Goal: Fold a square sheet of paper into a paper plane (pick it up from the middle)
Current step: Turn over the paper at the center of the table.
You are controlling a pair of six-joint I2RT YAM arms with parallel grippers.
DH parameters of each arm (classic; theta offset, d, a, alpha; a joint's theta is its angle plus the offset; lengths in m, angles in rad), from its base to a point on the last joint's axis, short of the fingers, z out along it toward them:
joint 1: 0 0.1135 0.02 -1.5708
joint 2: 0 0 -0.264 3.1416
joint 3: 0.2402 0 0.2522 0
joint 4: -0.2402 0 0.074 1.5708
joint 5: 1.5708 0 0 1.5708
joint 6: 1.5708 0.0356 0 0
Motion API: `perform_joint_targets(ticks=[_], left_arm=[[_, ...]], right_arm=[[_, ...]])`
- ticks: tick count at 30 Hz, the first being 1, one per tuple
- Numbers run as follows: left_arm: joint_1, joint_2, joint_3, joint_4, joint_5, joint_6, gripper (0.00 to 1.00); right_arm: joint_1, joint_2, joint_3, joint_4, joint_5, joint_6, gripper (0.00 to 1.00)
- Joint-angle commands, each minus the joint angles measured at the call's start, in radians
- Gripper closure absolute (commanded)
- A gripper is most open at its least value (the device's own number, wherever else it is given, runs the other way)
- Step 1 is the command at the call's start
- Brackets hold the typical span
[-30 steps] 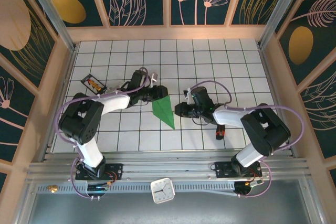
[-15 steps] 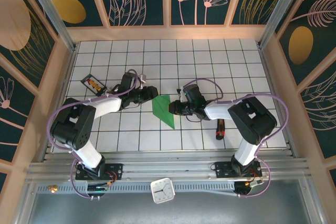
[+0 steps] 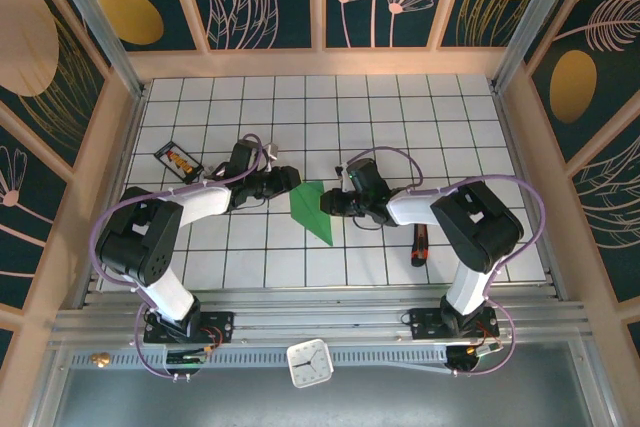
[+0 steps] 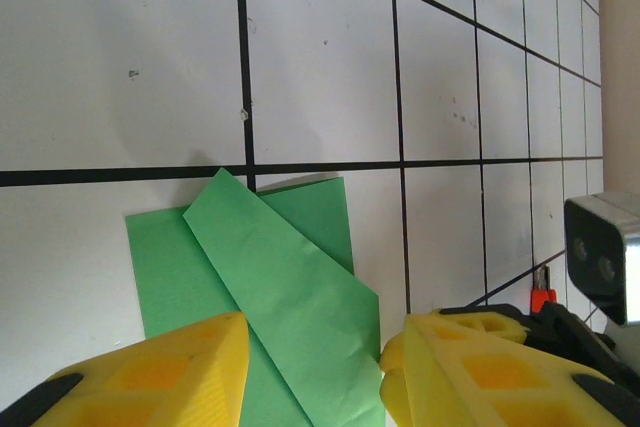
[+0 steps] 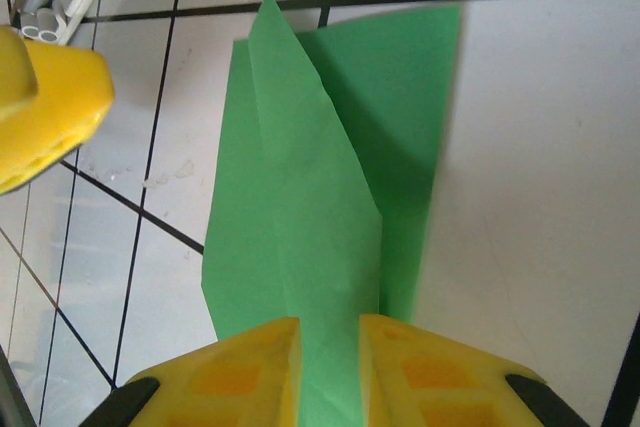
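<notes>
The square sheet of paper [image 3: 312, 210] lies on the white grid table, folded into a narrow pointed green shape with its tip toward the near edge. My left gripper [image 3: 286, 180] sits low at the paper's upper left. It is open, its yellow fingers [image 4: 150, 372] standing wide apart over the paper [image 4: 290, 287]. My right gripper [image 3: 331, 204] meets the paper's right edge. Its jaws are only slightly apart, and a raised green flap [image 5: 310, 207] runs into the narrow gap between the fingers [image 5: 235, 377].
A small black tray with orange items [image 3: 178, 159] lies at the left. A red and black utility knife [image 3: 420, 244] rests right of the right arm. Wooden walls [image 3: 120, 147] enclose the table. A white clock [image 3: 309, 362] sits on the front rail.
The right gripper has slid left up to the paper's right edge. The left gripper has drawn back slightly to the left. The paper has barely shifted.
</notes>
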Motion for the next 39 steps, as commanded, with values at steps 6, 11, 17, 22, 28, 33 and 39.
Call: perform_joint_targets(ticks=[6, 11, 17, 22, 28, 33, 39], left_arm=[[0.007, -0.013, -0.010, 0.004, 0.013, -0.001, 0.55], [0.007, -0.007, -0.007, 0.003, 0.020, -0.002, 0.55], [0.007, 0.001, -0.003, 0.005, 0.030, -0.004, 0.55], [0.008, 0.006, 0.000, 0.005, 0.032, -0.003, 0.55], [0.009, 0.008, 0.006, 0.000, 0.032, 0.000, 0.55], [0.009, -0.006, 0.006, -0.003, 0.025, 0.004, 0.55], [0.020, -0.041, 0.008, 0.002, 0.016, 0.002, 0.53]], right_arm=[[-0.019, 0.036, 0.036, 0.007, 0.015, -0.033, 0.76], [-0.020, 0.045, 0.041, 0.008, 0.015, -0.036, 0.75], [-0.017, 0.062, 0.041, 0.026, -0.024, -0.021, 0.76], [-0.017, 0.062, 0.051, 0.033, -0.043, -0.015, 0.82], [-0.020, 0.076, 0.070, 0.033, -0.057, -0.014, 0.91], [-0.050, 0.015, 0.067, -0.002, -0.045, -0.027, 1.00], [-0.110, -0.201, 0.101, -0.275, 0.161, -0.145, 1.00]])
